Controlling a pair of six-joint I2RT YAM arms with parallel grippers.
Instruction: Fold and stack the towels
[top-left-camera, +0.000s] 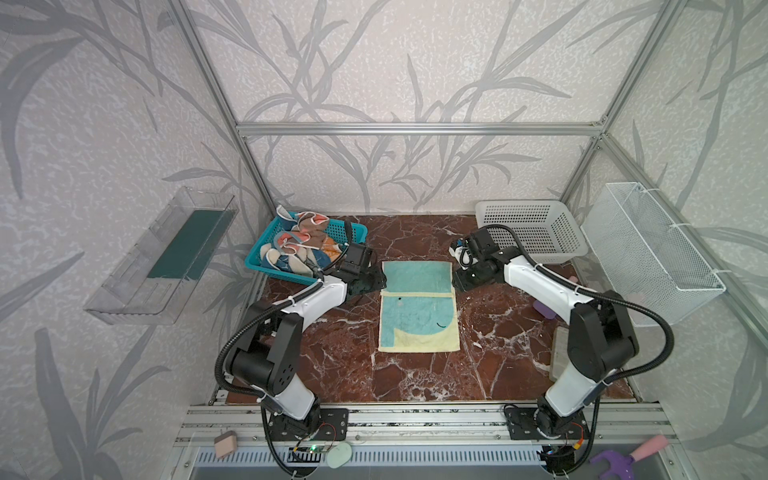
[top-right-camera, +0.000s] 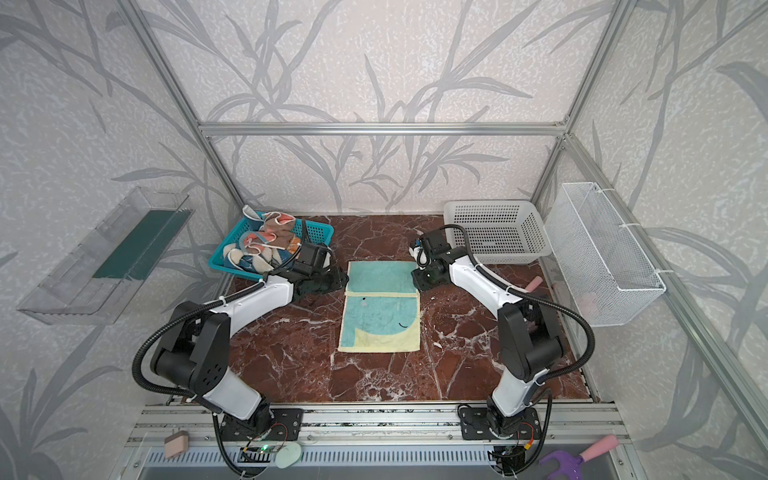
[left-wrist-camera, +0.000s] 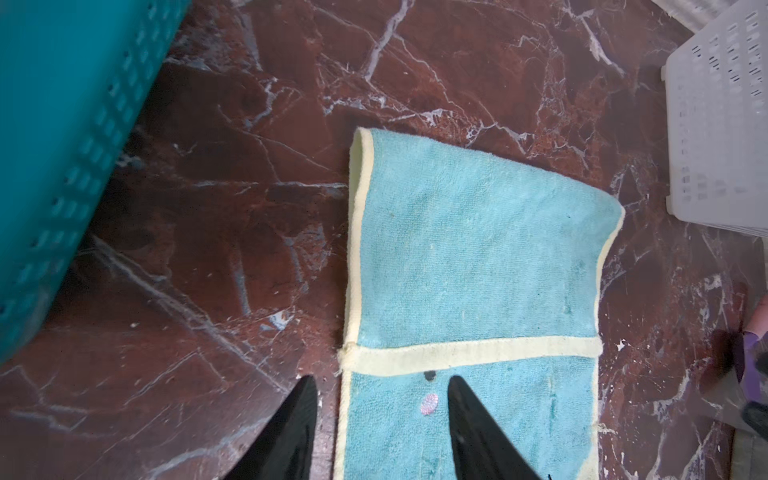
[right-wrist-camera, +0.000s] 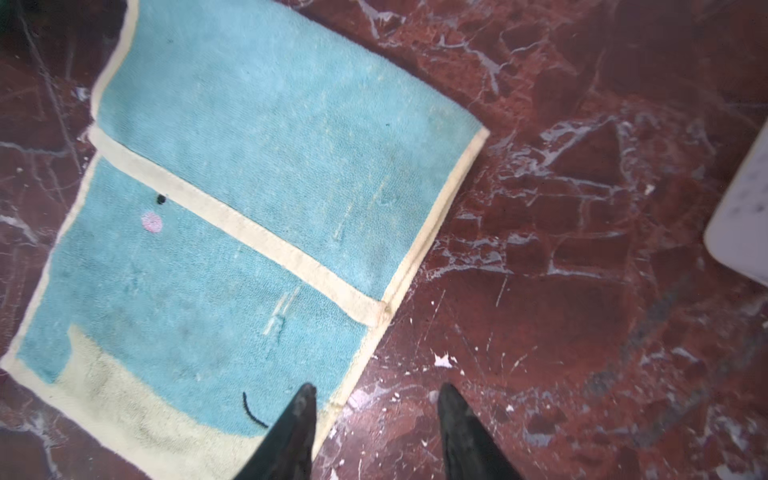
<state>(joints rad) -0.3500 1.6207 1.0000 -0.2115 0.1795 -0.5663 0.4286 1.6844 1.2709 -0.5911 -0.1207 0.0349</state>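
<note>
Right now a blue towel (top-left-camera: 417, 309) with a pale yellow border lies flat on the dark red marble worktop (top-left-camera: 415, 374), in the middle between the two arms. Its far part is folded back over itself, so a yellow edge strip runs across the towel. On the part that shows below the fold there is a small black dot, a pink spot, a curved black line and a big yellow patch along the near edge.

The left end effector (top-left-camera: 380, 283) is low at the towel's left side, right by that yellow strip. In the left wrist view its two black fingers (left-wrist-camera: 297, 419) are spread apart. One is over the bare worktop and the other is over the blue cloth, with the towel's side edge between them. Nothing is pinched.

The right end effector (top-left-camera: 456, 283) is at the towel's right side, beside the folded part. In the right wrist view its fingers (right-wrist-camera: 457, 428) are spread apart too. One tip is over the towel's yellow edge and the other is over bare marble. It holds nothing. Neither tip touches the cloth.

The other towels (top-left-camera: 297, 247) sit in a crumpled heap in a teal basket (top-left-camera: 254, 266) at the far left of the worktop, just behind the left end effector. A white basket (top-left-camera: 536, 232) stands at the far right, behind the right arm. A wire basket (top-left-camera: 648, 249) hangs on the right wall and a clear tray (top-left-camera: 162, 257) on the left wall.
</note>
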